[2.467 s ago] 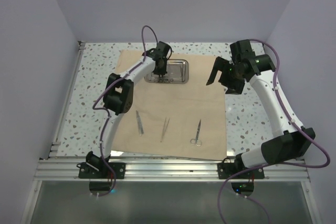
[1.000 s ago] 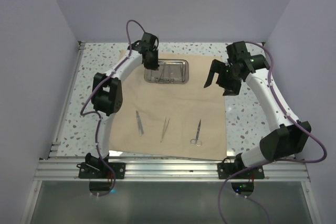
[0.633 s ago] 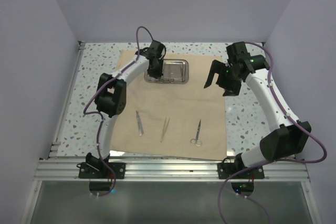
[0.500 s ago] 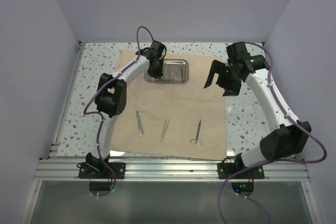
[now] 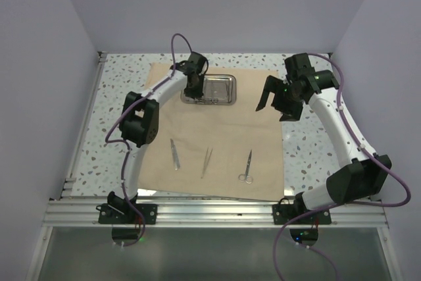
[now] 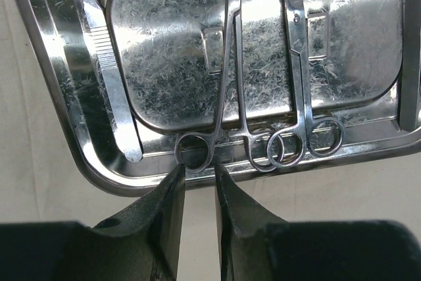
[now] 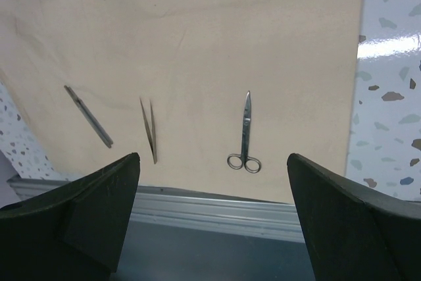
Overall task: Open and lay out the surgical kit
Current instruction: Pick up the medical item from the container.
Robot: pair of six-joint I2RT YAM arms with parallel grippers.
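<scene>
The tan cloth wrap (image 5: pixel 223 136) lies spread flat on the speckled tabletop (image 5: pixel 118 97). The steel tray (image 5: pixel 227 90) sits on its far part, about mid-width. Nearer the arm bases, 3 instruments lie on the cloth in a row, apart from each other: a scalpel (image 5: pixel 174 154) on the left, tweezers (image 5: pixel 206 161) in the middle and the laid-out scissors (image 5: pixel 247 166) on the right.

The left pincer (image 6: pixel 197 176) hangs over the tray's rim. Its fingers (image 6: pixel 172 192) are parted by only a narrow slit and pinch nothing. Its tips are just beside 1 ring of the ring-handled forceps (image 6: pixel 230 64). These lie crosswise in the tray between a flat steel handle (image 6: pixel 108 77) and the tray scissors (image 6: pixel 299 51). The rings of the forceps and the tray scissors overlap at the rim.

The right pincer (image 5: pixel 276 102) hovers above the cloth's right edge, to the right of the tray. It is spread wide and holds nothing, and its camera looks down on the 3 laid-out instruments.
</scene>
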